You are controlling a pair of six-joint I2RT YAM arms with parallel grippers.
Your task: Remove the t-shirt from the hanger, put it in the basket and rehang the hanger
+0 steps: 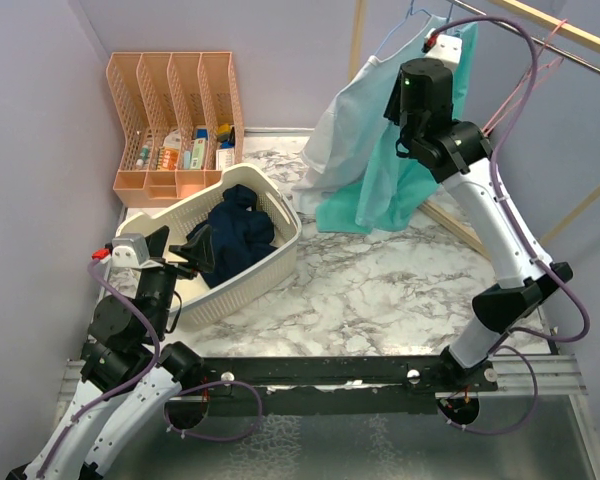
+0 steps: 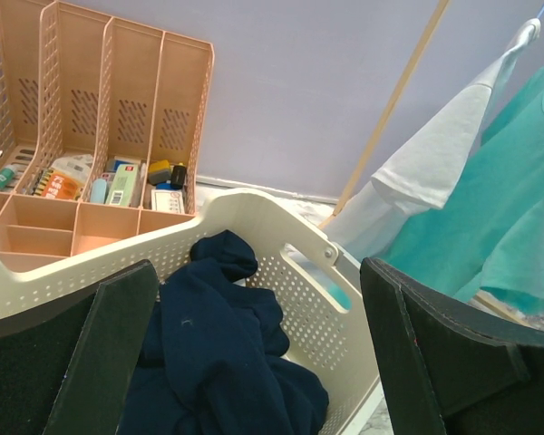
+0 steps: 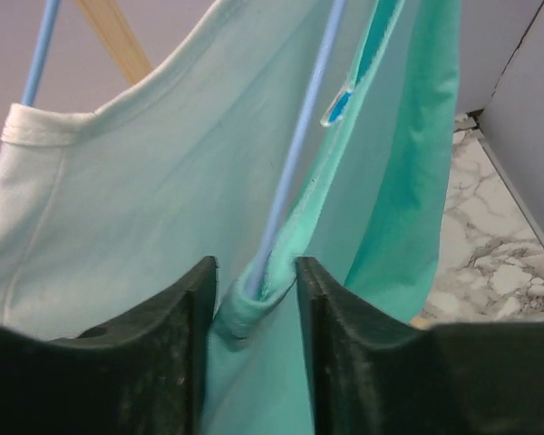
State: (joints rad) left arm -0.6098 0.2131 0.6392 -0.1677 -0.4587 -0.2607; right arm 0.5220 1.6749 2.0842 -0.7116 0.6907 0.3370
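The teal t-shirt (image 1: pixel 380 190) hangs on a thin blue hanger (image 3: pixel 299 154) from the rail at the back right. In the right wrist view its rolled collar (image 3: pixel 254 304) and the hanger wire sit between the fingers of my right gripper (image 3: pixel 257 272). The jaws stand partly apart and the fabric brushes both pads without being squeezed. My right wrist (image 1: pixel 425 90) is raised against the shirt's neck. My left gripper (image 2: pixel 254 270) hovers wide open over the basket at the left, holding nothing.
The white part of the t-shirt (image 1: pixel 335 140) hangs on the same blue hanger (image 3: pixel 41 45) just left of the teal part. A cream basket (image 1: pixel 280 255) holds a navy garment (image 1: pixel 235 235). A peach organizer (image 1: pixel 175 110) stands at the back left. A wooden rail (image 1: pixel 570 30) crosses the top right.
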